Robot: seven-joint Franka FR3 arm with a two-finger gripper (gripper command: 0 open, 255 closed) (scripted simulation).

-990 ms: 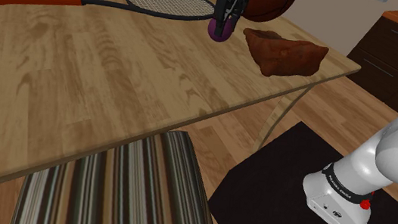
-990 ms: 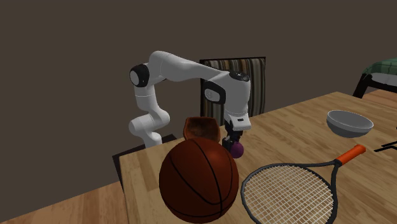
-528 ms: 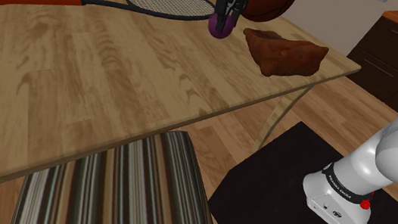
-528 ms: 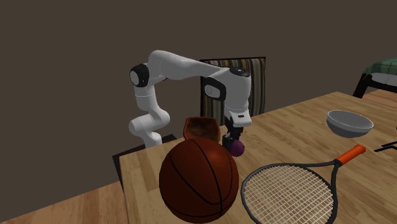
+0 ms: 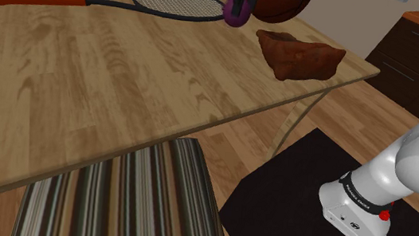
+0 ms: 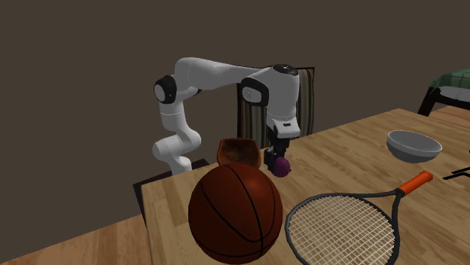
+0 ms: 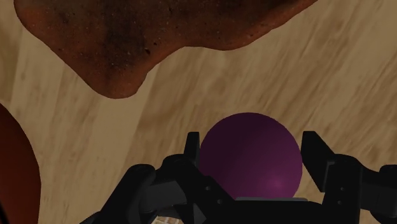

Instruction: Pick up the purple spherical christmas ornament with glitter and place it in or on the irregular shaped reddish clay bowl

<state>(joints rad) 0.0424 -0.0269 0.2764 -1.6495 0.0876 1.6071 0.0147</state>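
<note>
Table (image 5: pixel 123 88) corner: bowl (image 5: pixel 298 57) near ornament (image 5: pixel 236 12) in tool (image 7: pixel 251 145)

The wooden table (image 5: pixel 123 88) carries a tennis racket (image 5: pixel 168 3), basketball (image 6: pixel 235 212), reddish clay bowl (image 5: pixel 298 56) and grey bowl (image 6: pixel 413 144).

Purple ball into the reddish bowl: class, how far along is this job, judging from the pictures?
Done: the hand is shut on the purple ball, holding it above the table. In hand: the ball hangs beside the reddish bowl, not over it. Left: carry it over the bowl, lower and let go.
</note>
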